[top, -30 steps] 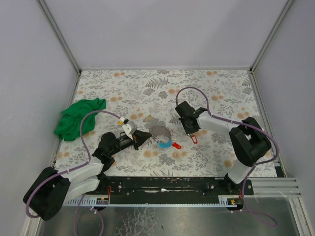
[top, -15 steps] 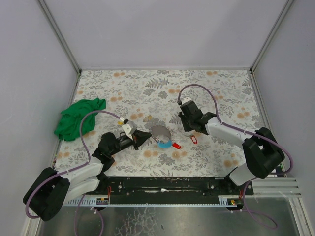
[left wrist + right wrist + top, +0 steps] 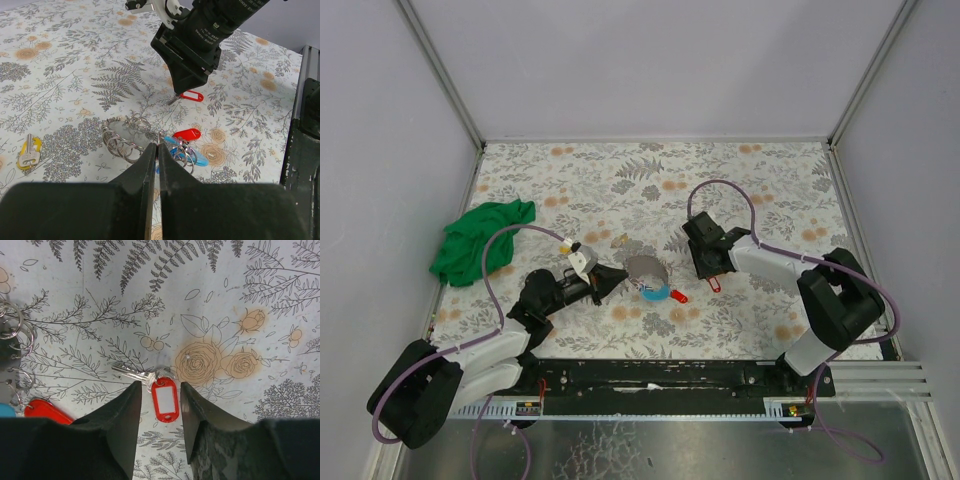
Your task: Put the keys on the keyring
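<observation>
The keyring [image 3: 122,140] is a big wire ring strung with several small split rings; it stands on the floral table at the centre [image 3: 648,270]. A red tag [image 3: 187,134] and a blue tag [image 3: 197,157] hang from it. My left gripper [image 3: 159,145] is shut on the ring's wire from the left [image 3: 610,280]. One of the keys, silver with a red tag [image 3: 165,400], lies loose on the table [image 3: 713,284]. My right gripper [image 3: 161,385] hangs open just over it, one finger on each side of the tag, neither touching.
A yellow-headed key [image 3: 29,152] lies apart on the table behind the ring [image 3: 620,240]. A crumpled green cloth [image 3: 480,240] sits at the left edge. Grey walls close in the table on three sides.
My right gripper has gone from shut to open and shifted slightly over the loose red-tagged key, which has not moved. The left gripper and keyring are unchanged.
</observation>
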